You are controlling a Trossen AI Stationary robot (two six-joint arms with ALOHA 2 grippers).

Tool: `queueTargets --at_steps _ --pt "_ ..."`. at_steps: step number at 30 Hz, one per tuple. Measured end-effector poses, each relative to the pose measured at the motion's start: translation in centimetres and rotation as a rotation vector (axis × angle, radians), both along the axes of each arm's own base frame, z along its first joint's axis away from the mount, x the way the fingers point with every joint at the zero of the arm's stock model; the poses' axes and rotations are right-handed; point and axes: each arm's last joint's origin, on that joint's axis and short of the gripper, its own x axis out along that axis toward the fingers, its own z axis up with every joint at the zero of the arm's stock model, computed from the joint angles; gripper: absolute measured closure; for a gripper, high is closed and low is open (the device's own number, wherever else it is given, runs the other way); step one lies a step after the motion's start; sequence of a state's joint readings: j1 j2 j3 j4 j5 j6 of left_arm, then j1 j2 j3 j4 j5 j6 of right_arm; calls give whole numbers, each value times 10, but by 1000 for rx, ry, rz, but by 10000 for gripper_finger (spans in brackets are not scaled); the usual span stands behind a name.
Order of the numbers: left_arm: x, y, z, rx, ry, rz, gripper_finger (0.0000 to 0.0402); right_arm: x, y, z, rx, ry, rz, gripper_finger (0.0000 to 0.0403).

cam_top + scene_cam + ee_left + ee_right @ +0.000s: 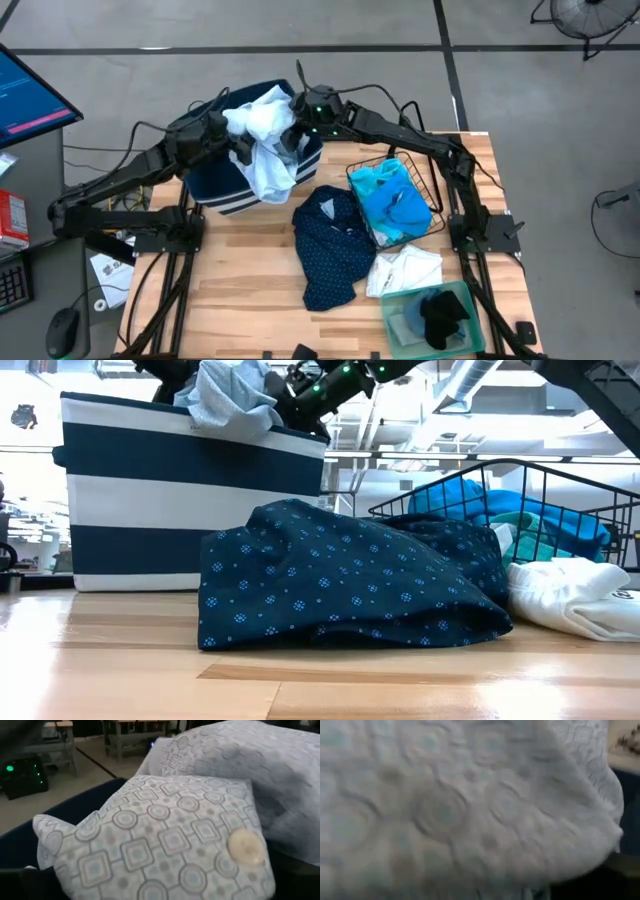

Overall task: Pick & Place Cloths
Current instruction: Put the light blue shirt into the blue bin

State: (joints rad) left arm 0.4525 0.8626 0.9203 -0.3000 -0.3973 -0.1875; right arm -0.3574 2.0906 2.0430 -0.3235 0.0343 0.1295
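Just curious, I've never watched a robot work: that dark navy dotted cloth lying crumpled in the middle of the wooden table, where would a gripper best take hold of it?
Probably at the raised hump of the dark navy dotted cloth, coming straight down from above. The fabric bunches highest there, so two fingers can pinch a fold, whereas its edges lie flat on the wooden table. The black wire basket crowds one side, but from above nothing covers it.

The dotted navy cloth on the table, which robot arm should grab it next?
Probably the right. The dotted navy cloth lies right of the striped bin, on the right arm's side. Both the right gripper and left gripper are at the pale blue cloth.
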Motion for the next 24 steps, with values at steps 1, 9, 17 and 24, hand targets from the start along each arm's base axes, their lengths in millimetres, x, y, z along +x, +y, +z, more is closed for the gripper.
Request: queueTargets --at_steps 1,9,17,24 --pt "1 1 -1 -5 7 3 78 -1 1 -2 9 25 1 248" --pt "1 4 -10 -43 81 17 78 -16 20 6 -47 189 91 119" --pt "-11 6 -17 -116 155 -16 78 -46 48 54 -128 156 154 60" --pt "-24 16 -26 -154 259 83 78 -84 84 98 -123 95 197 63"
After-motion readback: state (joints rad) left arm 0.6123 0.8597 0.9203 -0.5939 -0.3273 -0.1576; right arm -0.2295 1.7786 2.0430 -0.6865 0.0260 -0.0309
